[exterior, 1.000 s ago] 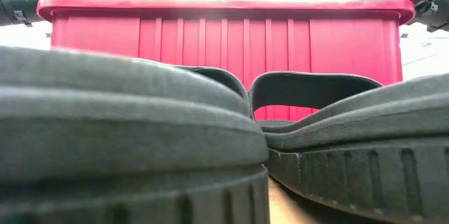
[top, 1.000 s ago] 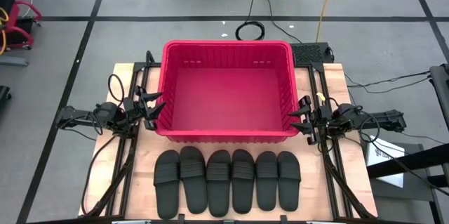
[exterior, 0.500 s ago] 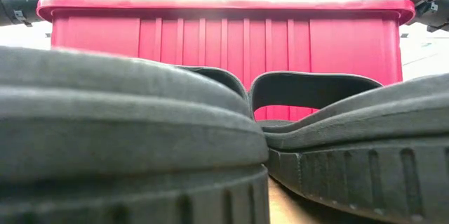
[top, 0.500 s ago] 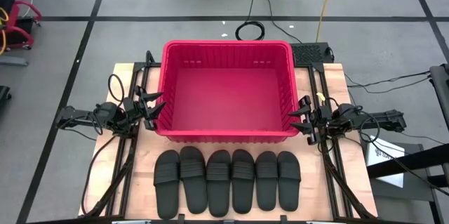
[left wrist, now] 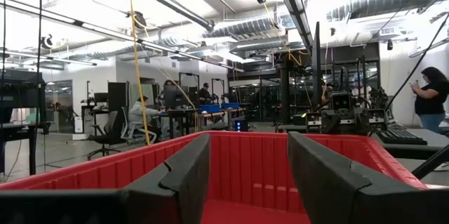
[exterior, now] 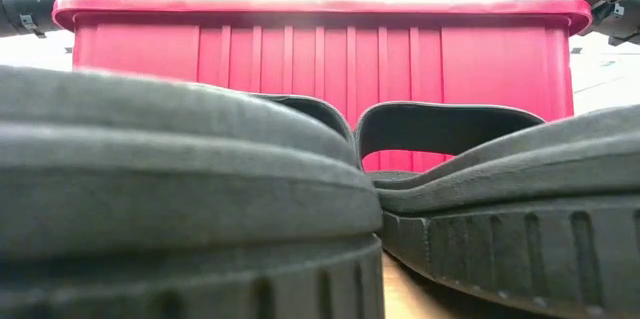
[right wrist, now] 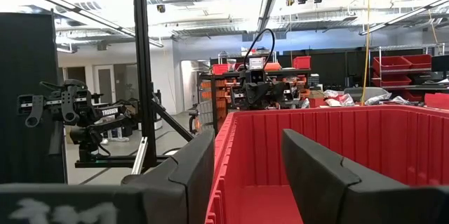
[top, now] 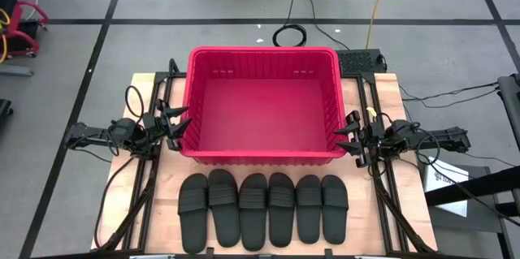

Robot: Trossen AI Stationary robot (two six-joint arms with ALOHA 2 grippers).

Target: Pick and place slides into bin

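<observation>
The red bin sits on the wooden table, open side up, with nothing visible inside it. Six black slides lie in a row on the table just in front of the bin's near wall, side by side and touching or nearly touching, straps toward the bin. From the low view the two nearest slides fill the foreground, and the bin's ribbed near wall rises behind them.

The left gripper hangs just beside the bin's left wall near its front corner, fingers spread apart and holding nothing; its wrist view looks across the bin between two separated dark fingers. The right gripper hangs just beside the bin's right wall near its front corner, likewise spread and empty, and its fingers straddle the bin's rim in its wrist view.

A person stands in the room well beyond the bin
</observation>
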